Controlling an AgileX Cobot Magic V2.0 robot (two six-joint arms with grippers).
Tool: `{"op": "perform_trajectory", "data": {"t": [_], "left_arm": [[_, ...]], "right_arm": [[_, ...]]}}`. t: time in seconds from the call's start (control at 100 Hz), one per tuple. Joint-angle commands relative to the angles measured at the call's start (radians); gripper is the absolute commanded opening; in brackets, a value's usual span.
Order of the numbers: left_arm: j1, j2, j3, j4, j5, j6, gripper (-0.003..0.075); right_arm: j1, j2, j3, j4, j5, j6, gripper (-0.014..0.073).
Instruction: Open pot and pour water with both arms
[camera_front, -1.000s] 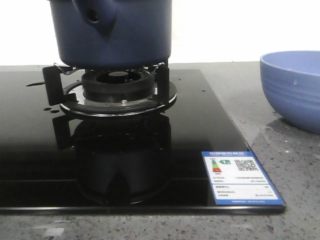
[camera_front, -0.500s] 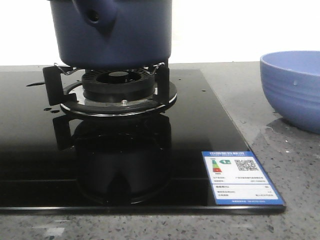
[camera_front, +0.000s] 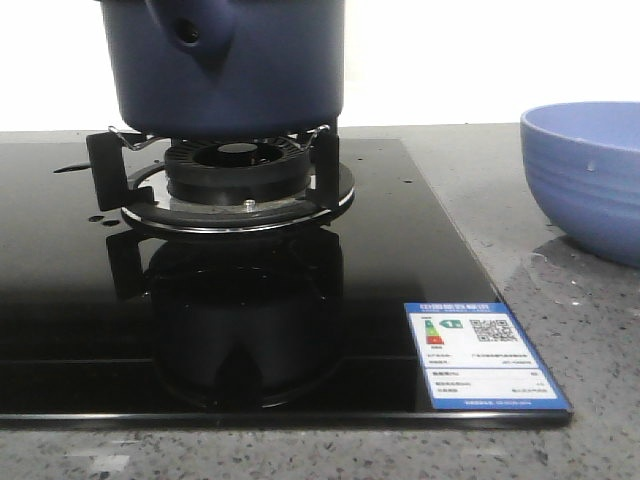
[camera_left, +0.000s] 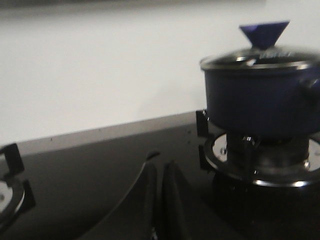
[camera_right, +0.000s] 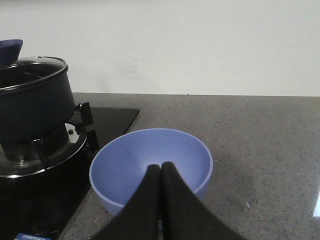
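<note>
The dark navy pot (camera_front: 225, 65) stands on the burner grate (camera_front: 235, 180) of the black glass hob; its handle socket (camera_front: 188, 33) with a round hole faces the front camera. It also shows in the left wrist view (camera_left: 260, 97) and the right wrist view (camera_right: 31, 102), with a glass lid (camera_left: 257, 59) and a blue cone knob (camera_left: 263, 33) on top. My left gripper (camera_left: 159, 167) is shut and empty above the hob, left of the pot. My right gripper (camera_right: 160, 168) is shut and empty in front of the periwinkle bowl (camera_right: 150, 165). No water is discernible apart from small drops on the hob (camera_front: 95, 218) and bowl and wet splashes on the counter.
The periwinkle bowl (camera_front: 585, 175) stands on the grey stone counter right of the hob. A blue energy label (camera_front: 483, 353) is stuck on the hob's front right corner. A second burner grate (camera_left: 10, 185) lies at the far left. A white wall stands behind.
</note>
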Motion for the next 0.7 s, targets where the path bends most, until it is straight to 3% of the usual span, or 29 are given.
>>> {"op": "perform_trajectory", "data": {"t": [0.0, 0.09, 0.34, 0.69], "left_arm": [[0.036, 0.011, 0.027, 0.014, -0.087, -0.062, -0.002], [0.07, 0.007, 0.075, 0.017, -0.053, -0.117, -0.002], [0.162, -0.115, 0.1, 0.042, 0.261, -0.122, -0.002], [0.22, -0.111, 0.1, 0.043, 0.253, -0.12, -0.002]], "right_arm": [[0.001, 0.015, -0.023, 0.002, -0.08, -0.013, -0.0063], [0.001, 0.015, -0.023, 0.002, -0.08, -0.013, -0.0063], [0.001, 0.015, -0.023, 0.002, -0.08, -0.013, -0.0063], [0.001, 0.015, -0.023, 0.002, -0.08, -0.013, -0.0063]]}}
